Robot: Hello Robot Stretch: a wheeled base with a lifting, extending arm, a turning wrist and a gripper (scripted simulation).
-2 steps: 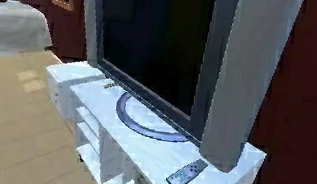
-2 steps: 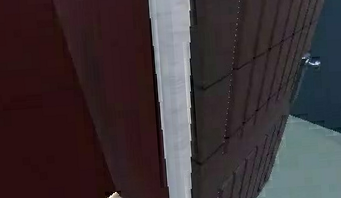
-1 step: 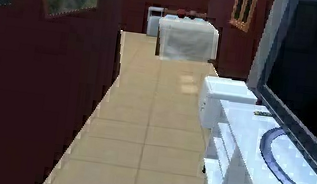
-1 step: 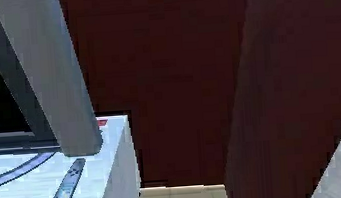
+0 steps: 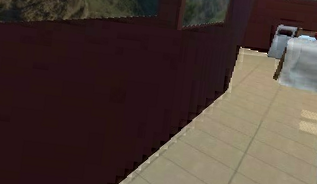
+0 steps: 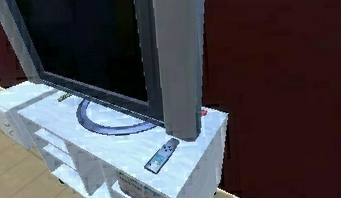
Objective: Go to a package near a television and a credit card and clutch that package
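Search step: television alongside, package not yet picked out.
Package: you cannot tell where it sits; your only candidate is a small red thing (image 6: 208, 111) on the white stand (image 6: 50, 117), at 3 o'clock of the television (image 6: 84, 43). A thin yellowish strip (image 6: 60, 96), maybe the credit card, lies at 9 o'clock of its base; a remote (image 6: 162, 158) at 5 o'clock. Claw: state cannot be told. Next move, likely: shift your base to see the stand's far corner before reaching.
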